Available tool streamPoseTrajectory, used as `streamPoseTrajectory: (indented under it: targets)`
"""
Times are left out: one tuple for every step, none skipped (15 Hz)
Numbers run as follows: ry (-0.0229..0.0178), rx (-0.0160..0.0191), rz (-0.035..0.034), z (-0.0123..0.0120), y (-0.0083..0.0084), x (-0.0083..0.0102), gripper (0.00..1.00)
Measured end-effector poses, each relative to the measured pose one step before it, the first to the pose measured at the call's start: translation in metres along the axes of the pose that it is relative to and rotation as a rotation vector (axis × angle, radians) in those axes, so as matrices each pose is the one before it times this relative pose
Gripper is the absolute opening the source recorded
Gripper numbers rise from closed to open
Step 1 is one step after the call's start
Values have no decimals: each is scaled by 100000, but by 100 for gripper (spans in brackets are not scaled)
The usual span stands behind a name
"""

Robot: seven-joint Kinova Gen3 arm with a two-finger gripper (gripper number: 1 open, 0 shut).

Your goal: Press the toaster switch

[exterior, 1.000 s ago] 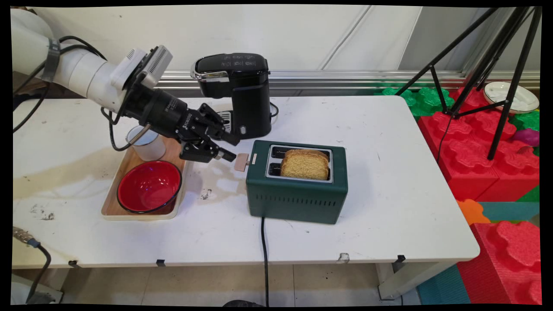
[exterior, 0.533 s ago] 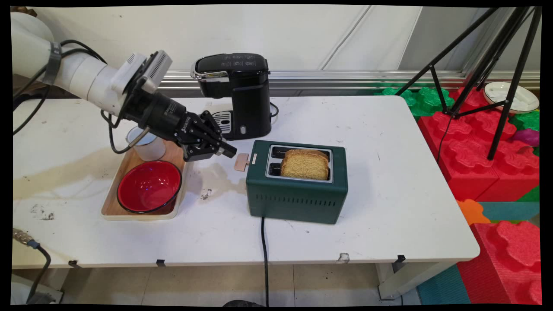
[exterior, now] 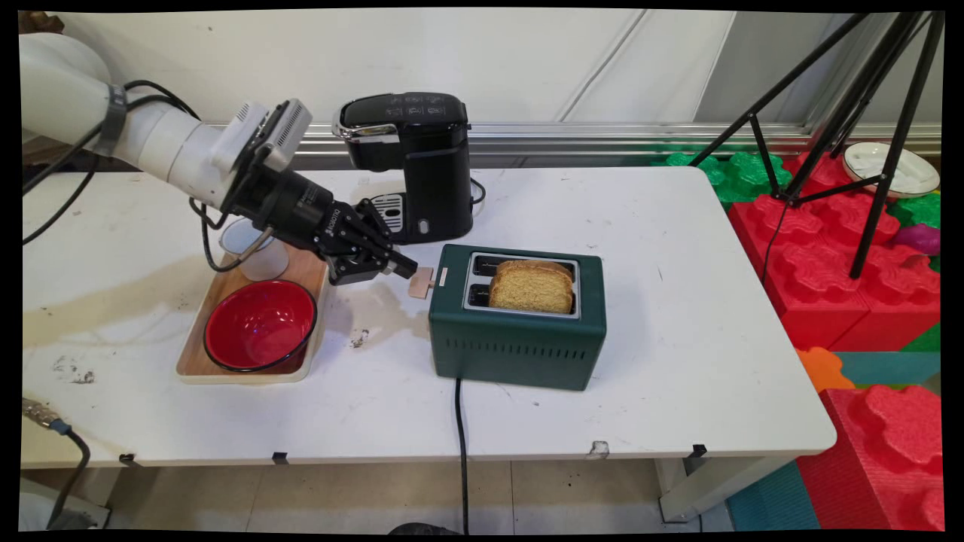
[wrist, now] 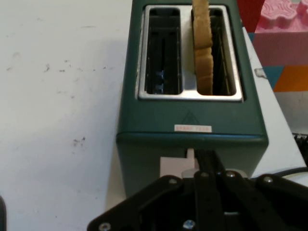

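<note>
My black two-finger gripper (exterior: 403, 265), fingers pressed together, hovers just beside the pale tan lever (exterior: 421, 282) on the left end of the dark green two-slot toaster (exterior: 518, 331), where a golden bread slice (exterior: 532, 286) stands; I should press squarely to avoid slipping

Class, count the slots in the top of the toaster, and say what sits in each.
2. In the hand view, the left slot is empty; the right slot holds bread standing up out of it. The toaster sits mid-table.
</note>
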Motion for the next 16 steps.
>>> streamPoseTrajectory:
  targets:
    - [-180,249,-298,239,-119,-108,0]
    - [-114,170,-279,214,-103,-81,0]
    - [-73,93,-212,142,-52,-50,0]
    - [-35,122,-270,221,-89,-43,0]
    - [-9,-7,-132,170,-57,-8,0]
    - [3,107,-252,226,-73,-15,0]
    - [6,84,-168,149,-39,-8,0]
    - [2,99,-294,221,-55,-21,0]
    - [-53,16,-261,146,-24,-27,0]
    - [-94,41,-331,244,-31,-61,0]
    - [-187,-24,-207,209,-11,-81,0]
    - [-284,-23,-253,213,-2,-146,0]
    - [-275,-62,-164,177,6,-158,0]
    - [-197,-21,-98,102,9,-107,0]
    - [-289,-75,-93,161,11,-156,0]
    - [-244,-121,-72,110,9,-118,0]
